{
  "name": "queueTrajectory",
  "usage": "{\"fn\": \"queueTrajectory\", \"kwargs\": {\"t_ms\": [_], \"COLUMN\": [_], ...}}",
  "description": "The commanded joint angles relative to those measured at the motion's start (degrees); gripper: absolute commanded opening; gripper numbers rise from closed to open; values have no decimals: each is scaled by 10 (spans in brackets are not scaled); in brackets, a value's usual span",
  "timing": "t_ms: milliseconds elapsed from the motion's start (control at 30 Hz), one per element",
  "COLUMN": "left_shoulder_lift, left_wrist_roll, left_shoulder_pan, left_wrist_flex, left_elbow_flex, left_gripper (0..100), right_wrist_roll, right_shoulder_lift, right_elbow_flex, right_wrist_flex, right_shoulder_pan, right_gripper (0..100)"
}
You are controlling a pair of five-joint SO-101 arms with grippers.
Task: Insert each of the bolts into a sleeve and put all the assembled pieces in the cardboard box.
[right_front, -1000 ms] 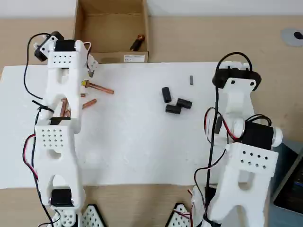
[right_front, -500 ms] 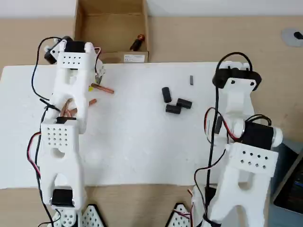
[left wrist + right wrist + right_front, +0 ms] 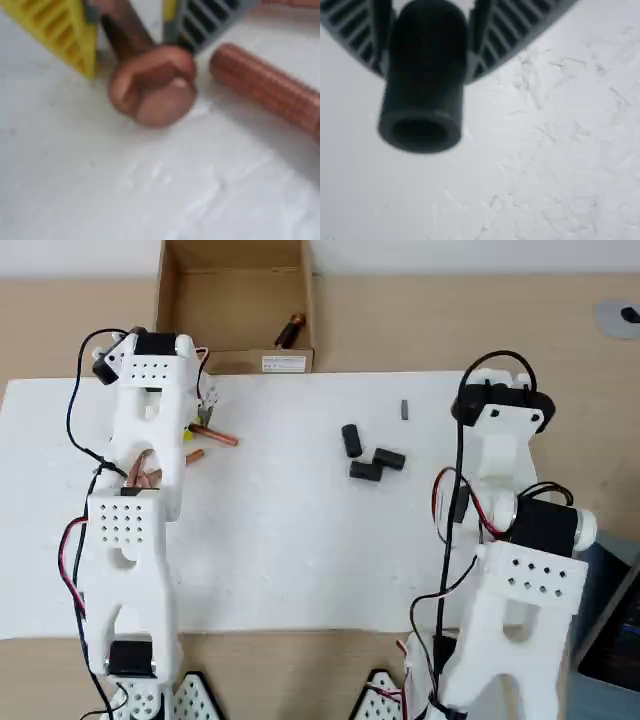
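With the left claw (image 3: 130, 25), grips a copper bolt (image 3: 152, 85) by the shank, head low by the desk (image 3: 150, 200); with the right claw (image 3: 427, 35), well apart across it, grips a black sleeve (image 3: 422, 100), bore facing outward.

Near bolt (image 3: 152, 85): shank cut off at the edge.
Far bolt (image 3: 265, 87): one end cut off.
Sleeve (image 3: 422, 85): rear end cut off.
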Motion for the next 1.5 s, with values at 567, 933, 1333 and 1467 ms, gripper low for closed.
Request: {"fn": "queueTrajectory", "kwargs": {"t_ms": [567,933,1333,1467], "left_shoulder_lift": [27,-37,-252,-335], "left_wrist_roll": [-10,-112,-177,-204], "left_shoulder_pan": [-6,18,47,77], "left_wrist_flex": [85,115,115,115], "left_elbow_flex": [-202,-379,-379,-363], "left_gripper": [2,1,1,1], "right_wrist_roll": [-3,43,46,47], "right_shoulder_lift": [-18,-77,-161,-163], "right_elbow_flex": [-51,-114,-110,-112], "right_wrist_flex": [7,71,90,100], "right_shoulder_pan": [2,3,1,0], "right_gripper": [11,10,10,10]}}
